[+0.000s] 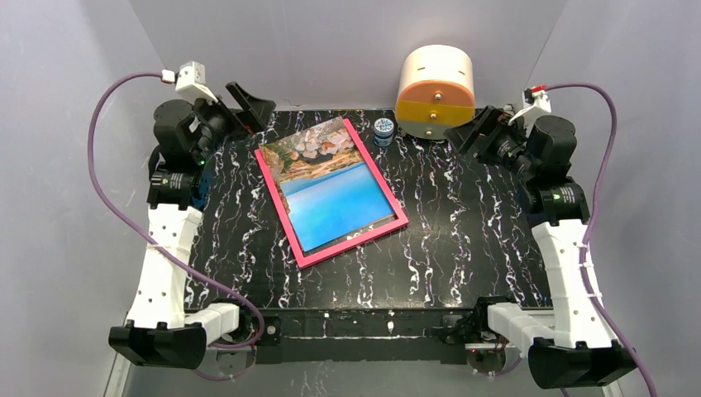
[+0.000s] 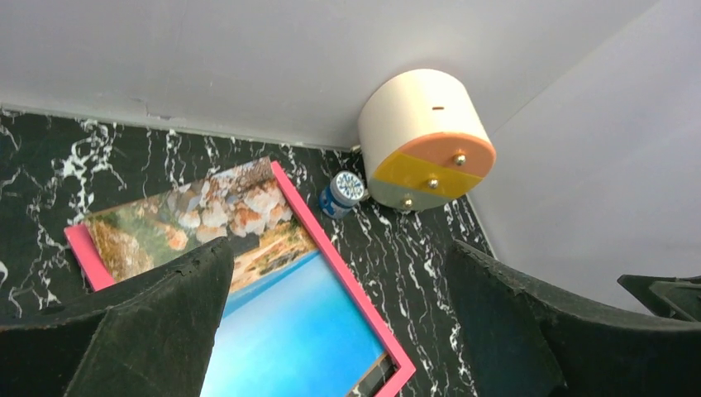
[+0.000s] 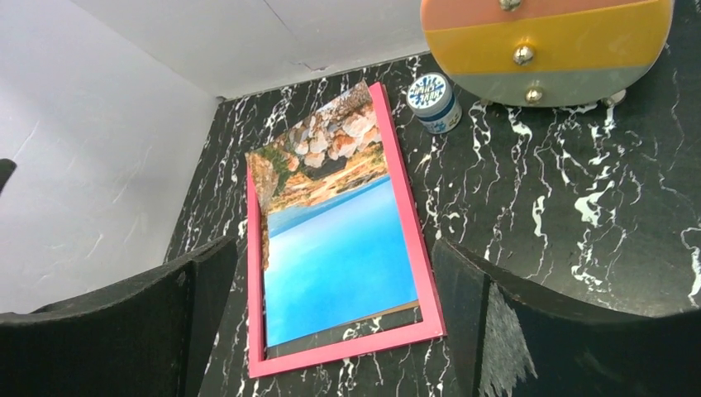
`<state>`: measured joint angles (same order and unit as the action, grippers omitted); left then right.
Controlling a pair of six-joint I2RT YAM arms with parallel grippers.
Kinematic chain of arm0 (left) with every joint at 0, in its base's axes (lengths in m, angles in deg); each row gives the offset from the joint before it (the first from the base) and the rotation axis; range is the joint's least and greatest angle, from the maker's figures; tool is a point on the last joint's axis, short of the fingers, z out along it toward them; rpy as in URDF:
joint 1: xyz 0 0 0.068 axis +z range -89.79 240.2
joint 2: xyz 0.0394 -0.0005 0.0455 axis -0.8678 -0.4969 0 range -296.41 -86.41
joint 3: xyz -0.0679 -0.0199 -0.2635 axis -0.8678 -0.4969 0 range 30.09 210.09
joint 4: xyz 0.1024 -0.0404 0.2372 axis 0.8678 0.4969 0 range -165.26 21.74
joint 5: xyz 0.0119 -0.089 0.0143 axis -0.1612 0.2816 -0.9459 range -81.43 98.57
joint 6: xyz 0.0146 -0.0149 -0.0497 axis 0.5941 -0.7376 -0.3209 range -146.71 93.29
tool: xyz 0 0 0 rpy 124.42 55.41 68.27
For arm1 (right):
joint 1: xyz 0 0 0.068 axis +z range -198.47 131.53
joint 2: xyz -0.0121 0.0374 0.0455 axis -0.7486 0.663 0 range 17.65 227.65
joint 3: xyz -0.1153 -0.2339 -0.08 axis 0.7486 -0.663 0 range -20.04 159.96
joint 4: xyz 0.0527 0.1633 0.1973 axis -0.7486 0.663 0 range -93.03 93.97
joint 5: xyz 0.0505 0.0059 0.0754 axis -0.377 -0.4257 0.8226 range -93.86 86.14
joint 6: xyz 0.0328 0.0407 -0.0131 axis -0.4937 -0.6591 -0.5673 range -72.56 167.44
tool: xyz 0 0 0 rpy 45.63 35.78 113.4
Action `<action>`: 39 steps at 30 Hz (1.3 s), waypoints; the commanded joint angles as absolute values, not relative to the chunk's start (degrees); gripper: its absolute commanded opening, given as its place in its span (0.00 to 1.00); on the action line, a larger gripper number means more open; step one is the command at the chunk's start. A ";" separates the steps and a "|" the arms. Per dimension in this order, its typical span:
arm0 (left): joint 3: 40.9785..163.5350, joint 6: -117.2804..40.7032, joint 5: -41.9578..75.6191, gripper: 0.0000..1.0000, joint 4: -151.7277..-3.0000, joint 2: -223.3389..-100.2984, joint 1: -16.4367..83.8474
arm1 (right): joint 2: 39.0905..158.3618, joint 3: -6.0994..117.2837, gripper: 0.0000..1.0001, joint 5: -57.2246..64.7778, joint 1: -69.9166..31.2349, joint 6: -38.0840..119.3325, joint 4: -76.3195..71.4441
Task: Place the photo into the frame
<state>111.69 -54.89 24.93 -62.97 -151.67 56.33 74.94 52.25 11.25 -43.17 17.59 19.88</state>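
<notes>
Black, white-veined marble tabletop (image 1: 463, 248) boxed in by plain grey walls. Mid-table, slightly left of centre: large thin picture frame (image 1: 351, 242) with a bright pink-red rim, flat and skewed, under a large rectangular paper print (image 1: 335, 203) of blue sea and brown rocks, face up, crooked, covering the far rim, short of the near rim. Probably not yet seated. Risk of sliding both together, or buckling paper against the rim, when nudging one edge. Further back, left gripper (image 2: 339, 256) far left and right gripper (image 3: 331, 256) far right, both hovering, jaws spread wide, holding nothing. Just beyond the frame's far right corner, small blue-lidded jar (image 1: 383, 131); to the right of it, cream round drum (image 1: 436, 83) with an orange, yellow and grey face, crowding any reach from the right.
</notes>
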 commanded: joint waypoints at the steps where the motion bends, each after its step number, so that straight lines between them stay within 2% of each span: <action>1: 108.34 -54.49 24.77 0.98 -63.55 -149.95 56.33 | 77.08 51.57 0.95 14.33 -43.26 16.51 21.82; 7: 100.16 -54.79 22.34 0.98 -61.12 -151.25 56.33 | 82.13 45.31 0.86 19.80 -41.51 12.66 24.68; 11: 96.75 -53.88 18.04 0.98 -52.21 -153.53 56.30 | 87.56 42.97 0.82 14.40 -34.96 13.24 29.33; 14: 94.69 -52.52 17.26 0.99 -45.54 -154.92 56.28 | 92.06 41.71 0.74 11.64 -29.48 15.23 30.96; 24: 83.88 -51.99 19.23 0.98 -42.27 -153.91 56.30 | 106.71 42.78 0.73 -2.91 -19.30 20.01 33.83; 30: 83.39 -51.15 18.50 0.98 -41.74 -155.11 56.33 | 116.40 47.62 0.66 -8.74 -15.56 26.50 32.03; 35: 82.83 -51.84 18.40 0.98 -41.95 -157.77 56.34 | 122.96 51.90 0.56 -14.52 -13.65 28.79 32.21; 39: 82.65 -51.85 18.34 0.98 -42.38 -158.72 56.33 | 123.80 54.21 0.60 -13.33 -13.59 29.42 33.15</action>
<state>83.28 -52.25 18.46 -43.29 -158.11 56.33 121.67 51.86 -9.49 -13.55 27.01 34.38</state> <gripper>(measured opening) 0.983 0.568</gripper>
